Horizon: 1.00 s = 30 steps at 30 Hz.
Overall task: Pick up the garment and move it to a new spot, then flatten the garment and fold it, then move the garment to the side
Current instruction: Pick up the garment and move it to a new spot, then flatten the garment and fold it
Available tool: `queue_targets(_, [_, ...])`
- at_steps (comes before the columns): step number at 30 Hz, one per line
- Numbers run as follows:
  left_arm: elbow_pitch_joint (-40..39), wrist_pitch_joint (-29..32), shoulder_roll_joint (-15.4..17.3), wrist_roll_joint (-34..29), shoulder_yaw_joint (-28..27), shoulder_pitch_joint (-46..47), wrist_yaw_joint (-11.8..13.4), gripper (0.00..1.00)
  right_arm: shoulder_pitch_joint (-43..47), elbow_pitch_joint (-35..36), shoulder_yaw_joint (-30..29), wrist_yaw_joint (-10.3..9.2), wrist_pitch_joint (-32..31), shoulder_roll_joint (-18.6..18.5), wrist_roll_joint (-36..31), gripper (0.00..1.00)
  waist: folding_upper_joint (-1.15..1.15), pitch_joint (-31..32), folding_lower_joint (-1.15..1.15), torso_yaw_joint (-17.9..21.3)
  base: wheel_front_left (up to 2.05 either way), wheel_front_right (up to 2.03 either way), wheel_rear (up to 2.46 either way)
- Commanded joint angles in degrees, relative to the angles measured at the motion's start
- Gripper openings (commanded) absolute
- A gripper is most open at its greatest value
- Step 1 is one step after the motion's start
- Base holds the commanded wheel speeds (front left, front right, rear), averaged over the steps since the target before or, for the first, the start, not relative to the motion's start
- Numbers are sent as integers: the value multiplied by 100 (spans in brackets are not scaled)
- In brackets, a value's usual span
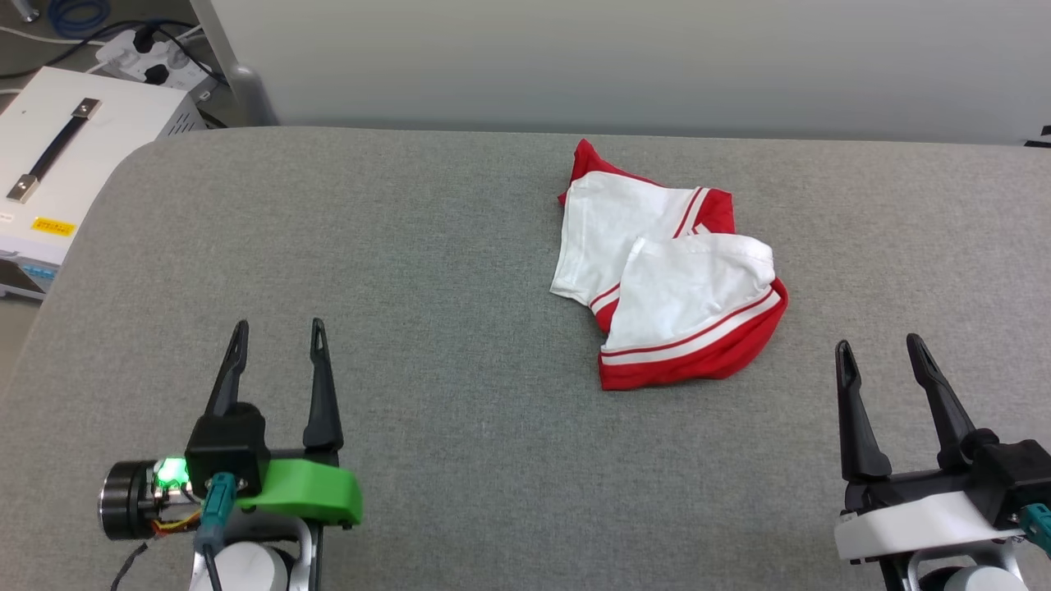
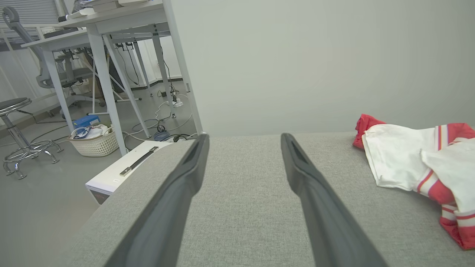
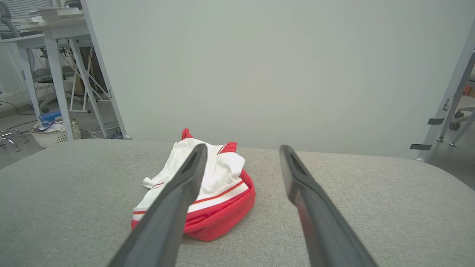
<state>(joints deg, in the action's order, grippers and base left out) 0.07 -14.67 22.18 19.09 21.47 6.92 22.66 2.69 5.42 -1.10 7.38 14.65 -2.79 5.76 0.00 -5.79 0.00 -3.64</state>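
Note:
The garment (image 1: 669, 275) lies bunched on the grey table (image 1: 410, 271), right of centre toward the far edge: red cloth with two white sleeves on top and striped trim. It also lies at the right edge of the left wrist view, garment (image 2: 400, 163), and ahead-left in the right wrist view, garment (image 3: 219, 185). My left gripper (image 1: 277, 341) hovers open over the near left of the table, well left of the garment. My right gripper (image 1: 880, 351) stands open at the near right, a short way right of and nearer than the garment. Nothing is between either pair of fingers.
A pale wall (image 1: 616, 57) runs behind the table's far edge. Off the table's left corner sits a white case with a black handle (image 1: 57, 156). A white desk frame (image 2: 107, 74), a wicker basket (image 2: 94, 142), a stool (image 2: 18, 137) and floor cables stand further left.

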Motion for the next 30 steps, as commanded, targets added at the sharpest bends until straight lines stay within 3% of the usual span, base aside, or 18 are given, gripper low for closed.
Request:
queue_targets(1, [-34, -32, -110, -117, -156, -248, -105, 100, 117, 0, 4, 11, 35, -9, -25, 100, 0, 73, 0, 1, 0, 0, 0])
queue_targets(7, [-206, -32, -522, -516, -517, -907, -401, 100, 307, -25, -66, 11, 35, -9, -26, 100, 0, 226, 0, 43, 0, 0, 0])
queue_targets(13, [-109, -32, -729, -757, -686, -1230, -783, 100, 489, -83, -107, 11, 35, -9, 11, 100, 0, 330, 0, 82, 0, 0, 0])
queue_targets(30, [-18, -32, -1225, -1173, -1428, -1492, -1376, 100, 679, -238, -180, 11, 35, -9, 121, 100, 0, 450, 0, 89, 0, 0, 0])
